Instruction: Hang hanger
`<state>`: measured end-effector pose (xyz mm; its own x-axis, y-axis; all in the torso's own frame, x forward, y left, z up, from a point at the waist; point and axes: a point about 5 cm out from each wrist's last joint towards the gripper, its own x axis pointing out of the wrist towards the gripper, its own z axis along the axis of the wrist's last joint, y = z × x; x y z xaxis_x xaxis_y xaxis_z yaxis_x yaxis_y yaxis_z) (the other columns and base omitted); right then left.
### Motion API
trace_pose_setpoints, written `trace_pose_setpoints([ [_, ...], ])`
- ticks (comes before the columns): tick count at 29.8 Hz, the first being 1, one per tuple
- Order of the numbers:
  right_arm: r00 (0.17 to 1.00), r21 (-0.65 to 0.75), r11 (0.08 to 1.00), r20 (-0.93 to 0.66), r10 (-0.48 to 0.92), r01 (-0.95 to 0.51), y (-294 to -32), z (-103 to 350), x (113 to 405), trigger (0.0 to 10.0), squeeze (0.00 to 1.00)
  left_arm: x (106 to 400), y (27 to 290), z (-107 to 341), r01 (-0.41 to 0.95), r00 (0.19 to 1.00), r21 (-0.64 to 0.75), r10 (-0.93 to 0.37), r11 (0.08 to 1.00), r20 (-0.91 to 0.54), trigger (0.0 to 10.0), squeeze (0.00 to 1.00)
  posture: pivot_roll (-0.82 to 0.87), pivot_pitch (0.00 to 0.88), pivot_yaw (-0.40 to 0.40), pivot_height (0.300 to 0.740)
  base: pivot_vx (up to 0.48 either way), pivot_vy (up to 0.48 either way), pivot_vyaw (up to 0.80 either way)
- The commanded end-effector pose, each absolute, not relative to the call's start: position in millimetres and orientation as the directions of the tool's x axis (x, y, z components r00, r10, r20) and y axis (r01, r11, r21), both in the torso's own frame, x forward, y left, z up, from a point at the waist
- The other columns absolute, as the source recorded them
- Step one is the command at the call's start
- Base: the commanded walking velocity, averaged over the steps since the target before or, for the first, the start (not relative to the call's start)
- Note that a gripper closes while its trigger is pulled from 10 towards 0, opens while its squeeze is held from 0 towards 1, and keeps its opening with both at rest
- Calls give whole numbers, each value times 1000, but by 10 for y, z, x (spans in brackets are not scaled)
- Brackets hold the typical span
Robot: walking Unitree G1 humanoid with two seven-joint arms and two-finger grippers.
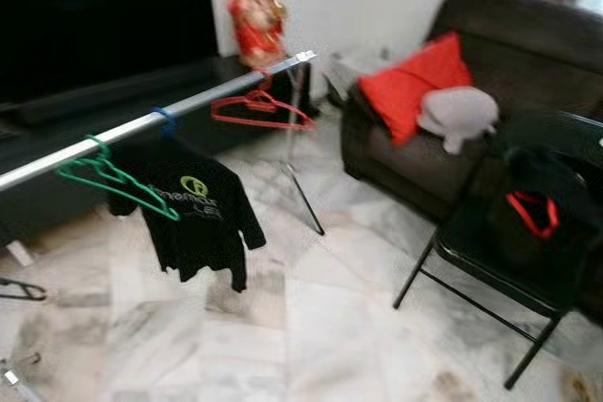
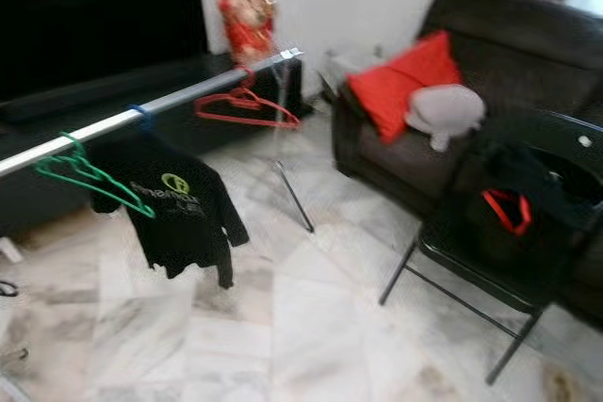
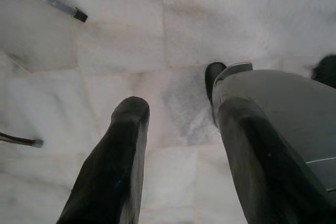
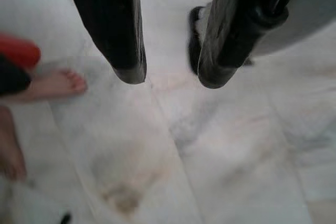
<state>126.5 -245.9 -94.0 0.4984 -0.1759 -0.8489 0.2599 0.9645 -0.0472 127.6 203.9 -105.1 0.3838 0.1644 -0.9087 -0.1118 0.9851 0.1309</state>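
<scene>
Three hangers are sitting on the silver rail (image 1: 141,127), which I'm using as landmark: a green hanger (image 1: 111,179) near its low near end, a blue one (image 1: 165,120) midway carrying a black T-shirt (image 1: 193,218), and a red hanger (image 1: 261,110) toward its far end, by the red figurine (image 1: 254,18). Both arms are moving, pointing at the marble floor (image 3: 173,40). Left gripper (image 3: 181,119) is showing its fingers spread w/ nothing between; right gripper (image 4: 170,77) likewise parted and empty. In the right wrist view a person's bare foot (image 4: 55,83) is standing on the tiles close by. Off to the right of the rail, well apart, a folding chair (image 1: 490,261) is holding a dark bag, w/ a sofa (image 1: 528,54) behind. I'm judging we're at the search/approach step: no hanger in hand yet, and I can't tell which hanger I'm meant to hang, or whether another is lying somewhere unseen. Next move calls for locating it, walking over, then closing fingers on it before heading to the rail.
</scene>
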Motion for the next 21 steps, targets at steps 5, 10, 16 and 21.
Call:
trace_pose_setpoints([
  [5, 516, -44, 962, -837, -184, 270, -2505, -916, 1286, 10000, 0, 1300, 1971, -1052, -95, 399, 100, 130, 990, -908, 10000, 0, 41, 0, 21, 740, 0, 0, -185],
  [10, 511, -51, 961, -839, -189, 272, -2500, -922, 1275, 10000, 0, 1285, 1976, -1056, -80, 394, 103, 126, 991, -910, 10000, 0, 37, 0, 30, 740, 0, 0, 0],
  [16, 510, -39, 960, -841, -181, 276, -2477, -931, 1268, 10000, 0, 1271, 1991, -1059, -77, 389, 104, 126, 992, -913, 10000, 0, 32, 0, 37, 740, 172, 0, 0],
  [21, 501, -37, 960, -847, -177, 277, -2481, -937, 1249, 10000, 0, 1260, 1985, -1063, -81, 387, 102, 126, 991, -913, 10000, 0, 39, 0, 28, 740, 274, 0, -233],
])
